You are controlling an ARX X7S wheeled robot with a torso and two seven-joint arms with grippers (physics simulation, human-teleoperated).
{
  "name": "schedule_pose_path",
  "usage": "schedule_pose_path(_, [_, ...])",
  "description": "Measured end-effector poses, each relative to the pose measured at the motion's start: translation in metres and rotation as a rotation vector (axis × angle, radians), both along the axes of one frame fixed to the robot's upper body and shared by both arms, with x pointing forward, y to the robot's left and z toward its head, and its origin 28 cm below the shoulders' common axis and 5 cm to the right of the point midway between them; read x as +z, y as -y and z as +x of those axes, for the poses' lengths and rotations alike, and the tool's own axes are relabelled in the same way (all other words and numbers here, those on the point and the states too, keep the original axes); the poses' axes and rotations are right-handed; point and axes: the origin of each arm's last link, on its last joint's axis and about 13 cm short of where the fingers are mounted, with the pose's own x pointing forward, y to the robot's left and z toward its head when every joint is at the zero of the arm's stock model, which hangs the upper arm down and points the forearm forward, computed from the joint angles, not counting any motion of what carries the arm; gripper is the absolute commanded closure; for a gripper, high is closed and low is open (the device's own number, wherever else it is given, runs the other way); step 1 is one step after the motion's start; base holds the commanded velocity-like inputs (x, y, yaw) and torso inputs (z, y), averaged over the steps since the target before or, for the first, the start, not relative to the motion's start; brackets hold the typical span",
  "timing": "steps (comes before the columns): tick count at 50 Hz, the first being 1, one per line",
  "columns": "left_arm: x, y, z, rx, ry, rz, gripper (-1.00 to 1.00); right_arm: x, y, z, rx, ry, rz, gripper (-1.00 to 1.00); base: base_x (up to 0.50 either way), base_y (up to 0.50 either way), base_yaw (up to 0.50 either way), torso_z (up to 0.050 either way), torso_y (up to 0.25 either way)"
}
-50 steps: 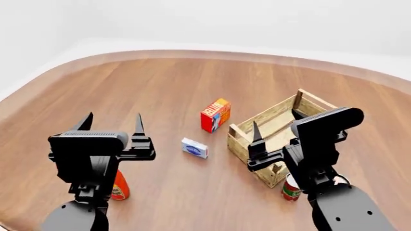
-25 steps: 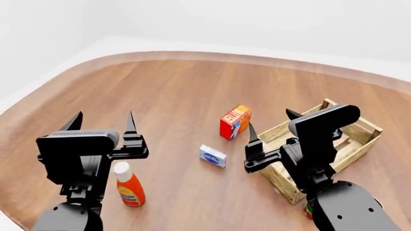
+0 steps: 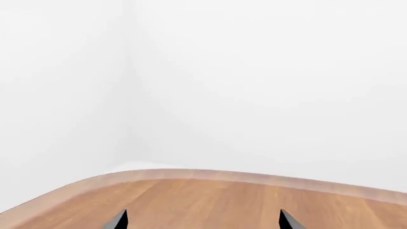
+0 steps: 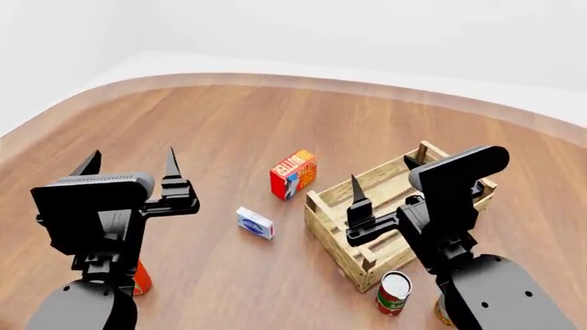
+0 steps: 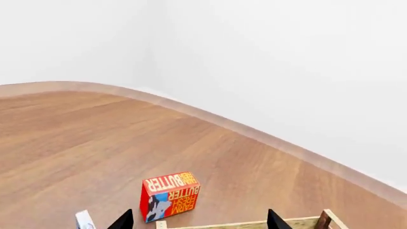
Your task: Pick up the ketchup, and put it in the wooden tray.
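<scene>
The ketchup (image 4: 139,279) shows only as a small orange-red patch behind my left arm, near the table's front left; its cap and label are hidden. The wooden tray (image 4: 334,237) stands on the table at right of centre, partly behind my right arm, and its rim also shows in the right wrist view (image 5: 241,224). My left gripper (image 4: 131,165) is open and empty, raised above the ketchup; the left wrist view (image 3: 202,222) shows only bare table between its fingertips. My right gripper (image 4: 383,175) is open and empty over the tray's near side, as in the right wrist view (image 5: 199,222).
An orange-red butter box (image 4: 293,174) (image 5: 169,195) stands left of the tray. A small white-and-blue box (image 4: 255,223) (image 5: 84,220) lies in front of it. A red-labelled can (image 4: 392,293) stands by the tray's near corner. The curved table edge (image 4: 275,79) runs along the back.
The head view has swung, so everything on the table shifted in the picture. The ketchup, plain beside my left arm before, is now mostly hidden behind it. Both grippers stay open.
</scene>
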Motion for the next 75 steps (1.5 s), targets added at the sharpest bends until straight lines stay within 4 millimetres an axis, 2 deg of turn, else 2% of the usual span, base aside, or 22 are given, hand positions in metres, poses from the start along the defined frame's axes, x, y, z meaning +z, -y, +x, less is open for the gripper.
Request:
schedule_pose_path(13, [0.014,-0.016,0.003,0.035,-0.002,0.053,-1.00,0.006,-0.001,0.002,0.007,-0.016,-0.039,-1.00,0.01,0.00,0.00,0.000,0.000])
schedule_pose_path(25, [0.027,-0.034,0.001,0.106,0.020,0.082,-1.00,0.011,-0.001,0.003,0.011,-0.028,-0.065,-1.00,0.28,0.07,0.00,0.000,0.000])
schedule_pose_path(51, [0.035,-0.058,-0.006,0.160,0.033,0.115,-1.00,0.014,-0.002,0.002,0.016,-0.019,-0.066,-1.00,0.07,0.02,0.00,0.000,0.000])
schedule_pose_path(60, [0.029,-0.074,-0.023,0.144,-0.052,0.139,-1.00,0.016,-0.002,0.002,0.021,-0.014,-0.061,-1.00,0.00,0.00,0.00,0.000,0.000])
schedule_pose_path(75, [-0.004,-0.087,-0.057,0.058,-0.241,0.131,-1.00,0.036,-0.004,0.000,0.027,0.023,-0.081,-1.00,0.00,0.00,0.00,0.000,0.000])
